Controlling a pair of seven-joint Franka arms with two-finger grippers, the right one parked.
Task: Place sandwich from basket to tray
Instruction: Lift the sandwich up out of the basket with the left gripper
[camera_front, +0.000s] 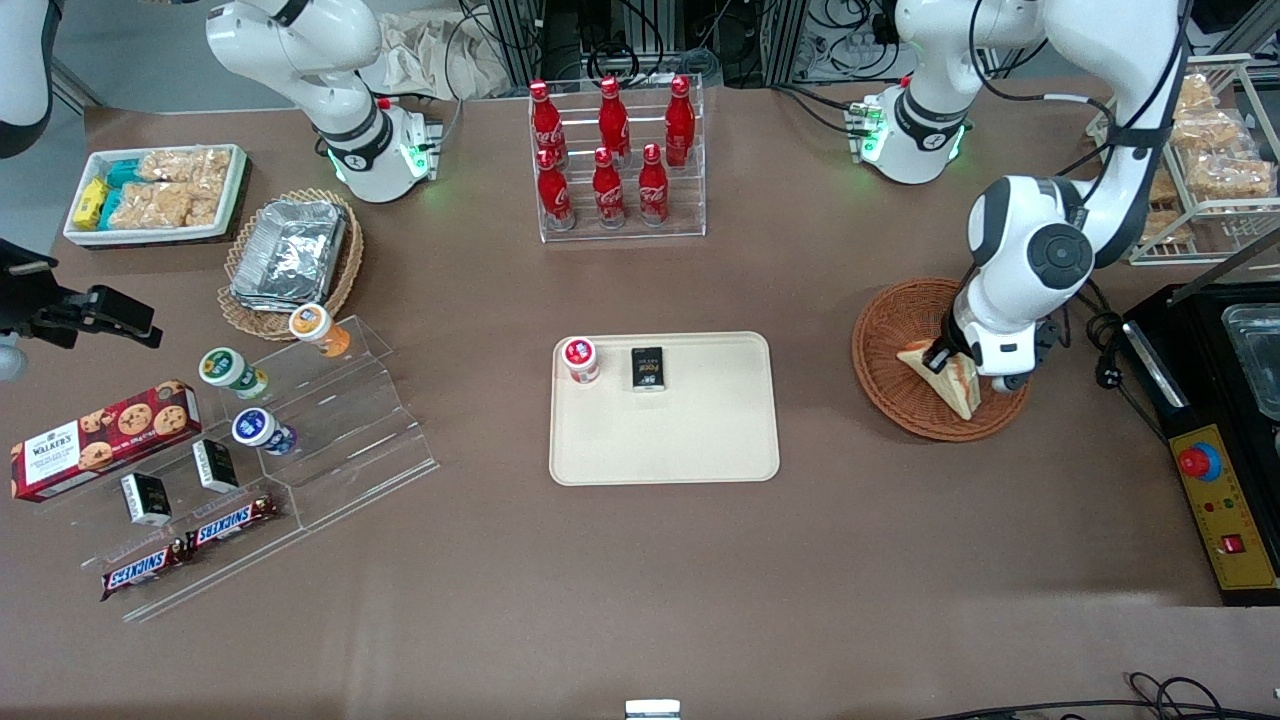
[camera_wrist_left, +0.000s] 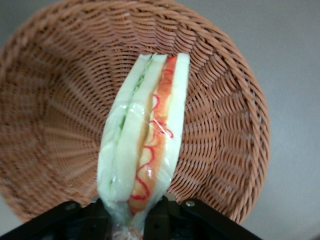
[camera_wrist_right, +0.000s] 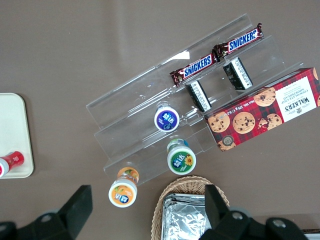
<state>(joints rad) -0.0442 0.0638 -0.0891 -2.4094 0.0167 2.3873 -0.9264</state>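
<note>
**Sandwich gripped over the basket**

Sandwich (camera_wrist_left: 145, 135) is sitting pinched at its wrapped end in my gripper (camera_wrist_left: 134, 216), closed on it over the basket (camera_front: 885, 345). The arm is hiding part of the basket from me. The tray (camera_front: 700, 430) is lying well apart, toward the parked arm.

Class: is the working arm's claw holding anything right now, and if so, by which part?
Yes. The claw grips the sandwich by one narrow end, its wrapped edge pinched between the fingers, over the basket.
</note>
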